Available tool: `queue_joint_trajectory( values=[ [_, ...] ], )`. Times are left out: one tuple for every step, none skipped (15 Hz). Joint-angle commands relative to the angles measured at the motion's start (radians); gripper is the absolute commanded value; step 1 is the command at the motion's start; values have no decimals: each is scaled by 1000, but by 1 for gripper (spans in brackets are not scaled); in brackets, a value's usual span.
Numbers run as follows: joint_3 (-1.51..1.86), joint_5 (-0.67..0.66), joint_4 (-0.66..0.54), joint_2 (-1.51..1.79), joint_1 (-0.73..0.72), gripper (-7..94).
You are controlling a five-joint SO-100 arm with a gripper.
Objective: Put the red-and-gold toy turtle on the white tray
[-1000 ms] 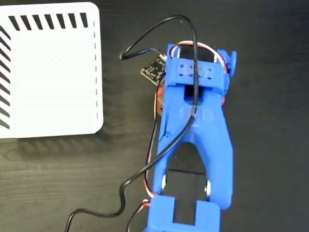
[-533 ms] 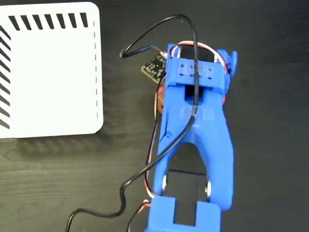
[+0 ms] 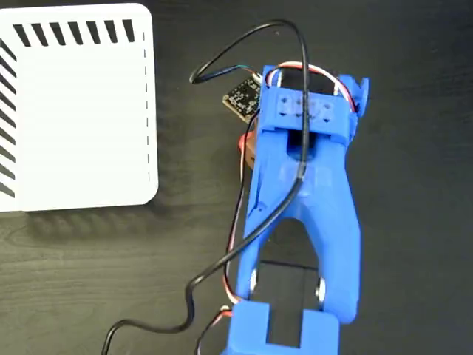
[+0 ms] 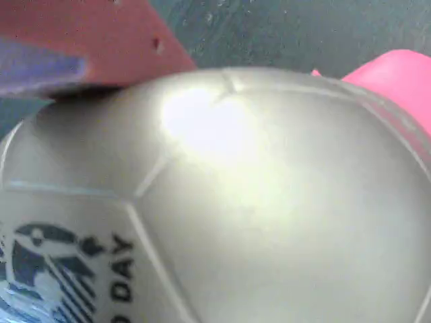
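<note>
Under the claw: turtle, close.

Tray: white, with black diagonal stripes along its 12 and 9 o'clock edges and thin dashed slits at 3 o'clock. Arm: bright blue. Table: black wood grain. Turtle: pale gold shell, black print at 8 o'clock, pink-red part at 2 o'clock.

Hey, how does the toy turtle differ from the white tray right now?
The white tray lies flat, partly visible, upper left in the fixed view; the red-and-gold toy turtle is mostly hidden under the blue arm. The tray is far larger. The tray is striped white; the turtle's shell is domed and glossy.
</note>
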Motion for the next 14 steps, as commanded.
queue_joint_trajectory(
  values=[
    [-55,-15,109,100,6,0],
    [-114,-26,173,132,8,0],
    [-184,-29,233,163,11,0],
    [-267,-34,299,183,12,0],
    [-350,-38,365,195,8,0],
    [-431,-49,420,210,0,0],
    [-503,-52,457,229,-6,0],
    [-546,-52,465,250,-9,0],
    [-551,-51,465,265,-15,0],
    [-535,-51,465,276,-28,0],
    [-509,-52,463,284,-44,0],
    [-495,-54,462,291,-66,0],
    [-495,-57,459,305,-104,0],
    [-495,-63,454,321,-161,0]
  ],
)
